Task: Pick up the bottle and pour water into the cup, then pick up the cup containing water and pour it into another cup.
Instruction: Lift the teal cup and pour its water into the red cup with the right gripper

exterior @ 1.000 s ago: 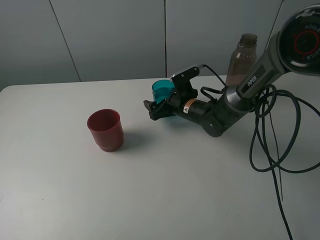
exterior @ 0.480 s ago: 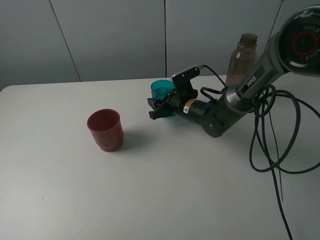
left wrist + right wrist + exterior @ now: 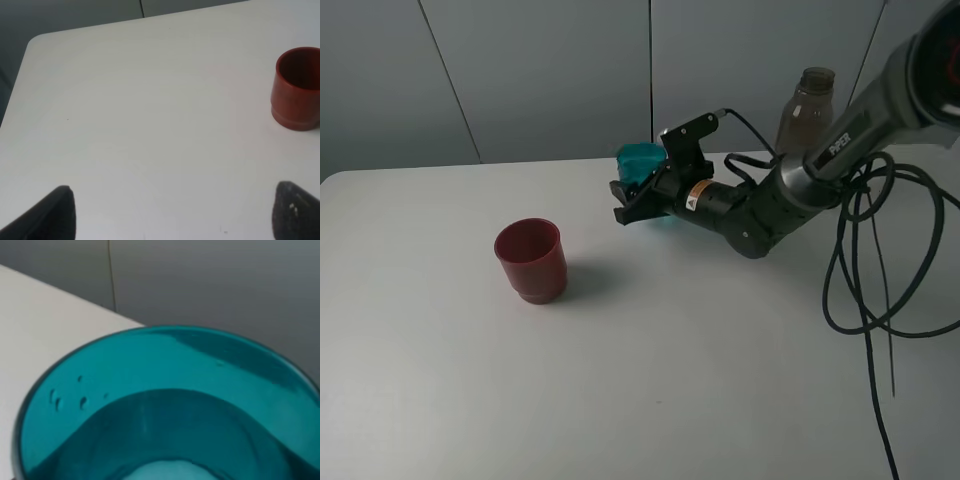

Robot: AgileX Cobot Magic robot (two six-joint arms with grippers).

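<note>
The cup (image 3: 639,164), a teal translucent tumbler, hangs slightly above the table near its back middle, with my right gripper (image 3: 638,203) shut on its lower part. In the right wrist view the cup (image 3: 165,405) fills the picture, with droplets on its inner wall, and the fingers are hidden. The dark red other cup (image 3: 531,259) stands upright to the left of it, well apart. The tall smoky bottle (image 3: 806,112) stands behind the right arm at the back right. My left gripper (image 3: 175,215) is open over bare table, with the red cup (image 3: 297,89) ahead of it; it does not show in the exterior high view.
The white table (image 3: 670,380) spreads wide around the cups. Black cables (image 3: 865,270) loop down over its right side. A grey panelled wall (image 3: 550,70) stands close behind the back edge.
My right gripper has shut on the teal cup and lifted it a little, up and to the left. The red cup and the bottle have not moved.
</note>
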